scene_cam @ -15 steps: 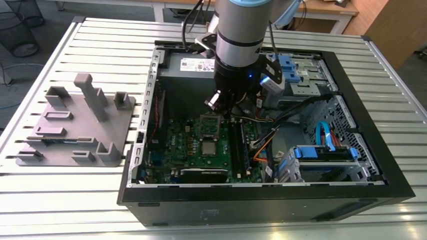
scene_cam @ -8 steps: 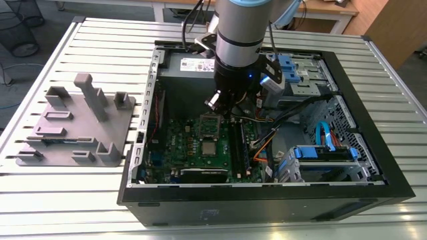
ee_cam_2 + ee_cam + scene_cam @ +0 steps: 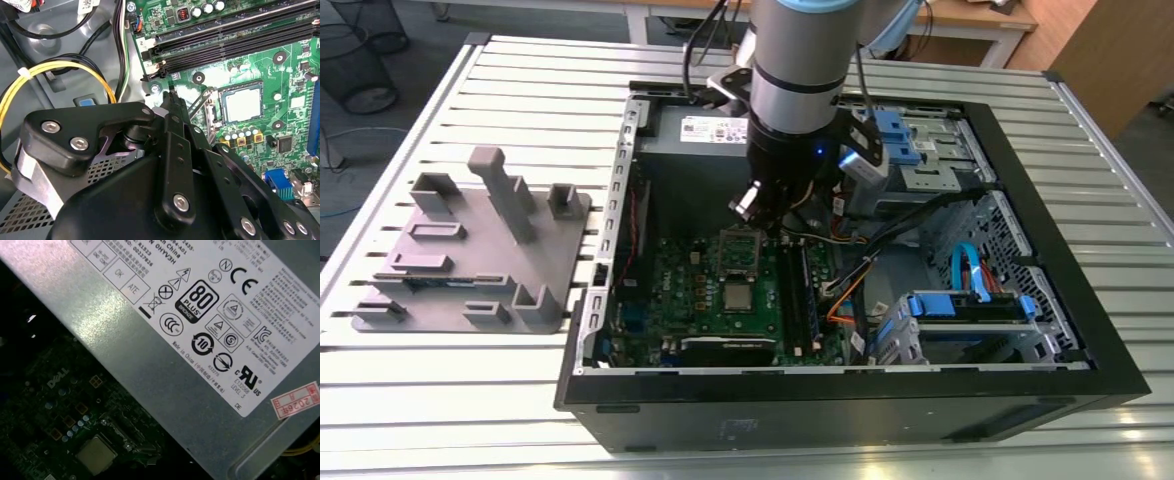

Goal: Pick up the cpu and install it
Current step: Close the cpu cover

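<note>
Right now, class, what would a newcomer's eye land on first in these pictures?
The robot arm reaching down into the open computer case dominates the exterior view. Below its hand lies the green motherboard, with the cpu sitting in its socket. On the exterior view's left stands a grey plastic fixture.

Open computer case (image 3: pixel 1014 330) lying on a slatted metal table (image 3: pixel 520 90), green motherboard (image 3: pixel 707 300) exposed inside. Robot arm (image 3: pixel 801 60) reaching down into the case, gripper (image 3: pixel 767 215) low over the open socket bracket (image 3: pixel 742 248). Cpu (image 3: pixel 739 296) seated flat on the board just beside the bracket. Grey plastic fixture (image 3: pixel 467 255) on the table toward the exterior view's left, well apart from the case.
</note>
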Robot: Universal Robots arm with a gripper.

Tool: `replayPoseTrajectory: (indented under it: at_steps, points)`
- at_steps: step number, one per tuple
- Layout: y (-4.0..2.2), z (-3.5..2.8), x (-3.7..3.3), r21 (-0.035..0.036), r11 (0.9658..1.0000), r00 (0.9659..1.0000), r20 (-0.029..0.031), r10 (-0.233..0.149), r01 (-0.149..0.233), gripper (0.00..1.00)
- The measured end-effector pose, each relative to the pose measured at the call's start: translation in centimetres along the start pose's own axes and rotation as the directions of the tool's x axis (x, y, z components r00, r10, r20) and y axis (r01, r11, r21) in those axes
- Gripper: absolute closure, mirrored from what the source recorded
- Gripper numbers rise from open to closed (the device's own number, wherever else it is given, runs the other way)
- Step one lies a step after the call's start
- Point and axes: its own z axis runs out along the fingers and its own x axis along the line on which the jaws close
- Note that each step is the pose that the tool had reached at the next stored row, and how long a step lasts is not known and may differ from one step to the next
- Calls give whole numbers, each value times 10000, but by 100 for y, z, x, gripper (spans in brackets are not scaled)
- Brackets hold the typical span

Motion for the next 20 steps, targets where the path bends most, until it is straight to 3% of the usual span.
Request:
replayPoseTrajectory:
  at_steps: [20]
  points:
    - [5, -47, 5, -3, 9998, 9998, 0, -223, 223, 89]
